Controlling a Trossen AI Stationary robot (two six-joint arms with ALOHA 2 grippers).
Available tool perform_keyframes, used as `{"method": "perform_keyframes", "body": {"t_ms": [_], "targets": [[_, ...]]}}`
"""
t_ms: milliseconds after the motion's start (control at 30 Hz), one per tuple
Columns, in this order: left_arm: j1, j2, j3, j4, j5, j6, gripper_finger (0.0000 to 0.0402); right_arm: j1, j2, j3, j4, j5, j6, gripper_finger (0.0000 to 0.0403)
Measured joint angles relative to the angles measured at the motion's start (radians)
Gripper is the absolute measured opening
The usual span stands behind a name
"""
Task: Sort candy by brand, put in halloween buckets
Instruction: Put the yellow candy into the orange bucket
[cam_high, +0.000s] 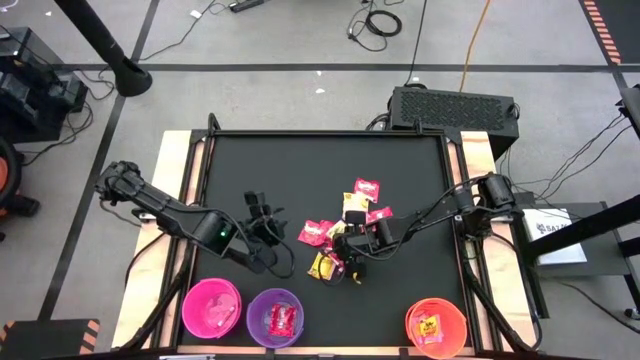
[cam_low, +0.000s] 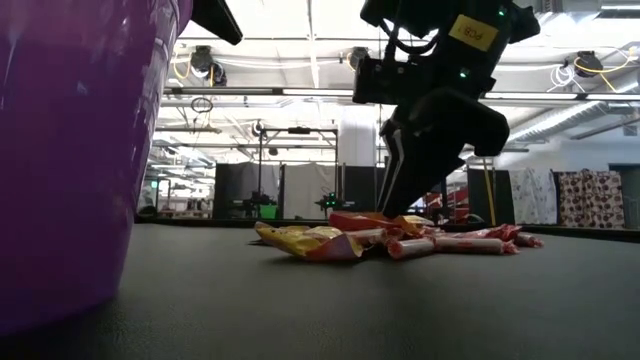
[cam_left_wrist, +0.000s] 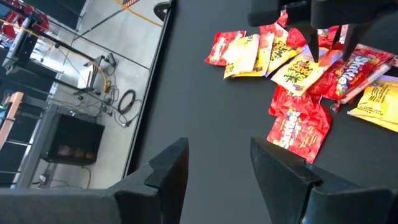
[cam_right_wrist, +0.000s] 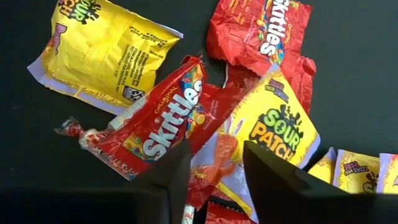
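The pink bucket (cam_high: 211, 308) holds pale packets, the purple bucket (cam_high: 274, 318) a red one, the orange bucket (cam_high: 436, 327) a yellow one. The candy pile (cam_high: 345, 240) overlaps, hiding lower wrappers. The right gripper (cam_high: 352, 254) straddles a red packet (cam_right_wrist: 214, 152) with narrowed fingers; whether it grips is unclear. The left gripper (cam_high: 262, 222) hangs open beside the pile.

A black mat covers the desk (cam_high: 300, 165), with pale wood showing along its left and right edges. Beyond the desk's far right corner a dark vented box (cam_high: 455, 108) sits on the grey floor (cam_high: 280, 35), where loose cables (cam_high: 380, 20) lie.
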Motion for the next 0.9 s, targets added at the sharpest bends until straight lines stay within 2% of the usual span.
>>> {"method": "perform_keyframes", "body": {"t_ms": [233,467,900], "targets": [[0.009,0.000,0.000,0.016,0.000,0.002,0.0180,-0.002,0.000,0.000,-0.014,0.003,0.000,0.0085],[0.017,0.000,0.000,0.022,0.000,0.001,0.0180,-0.009,0.010,0.000,-0.034,-0.002,0.000,0.0007],[0.019,0.000,0.000,0.078,0.000,0.026,0.0180,0.022,0.001,0.061,-0.175,-0.021,0.006,0.0001]]}}
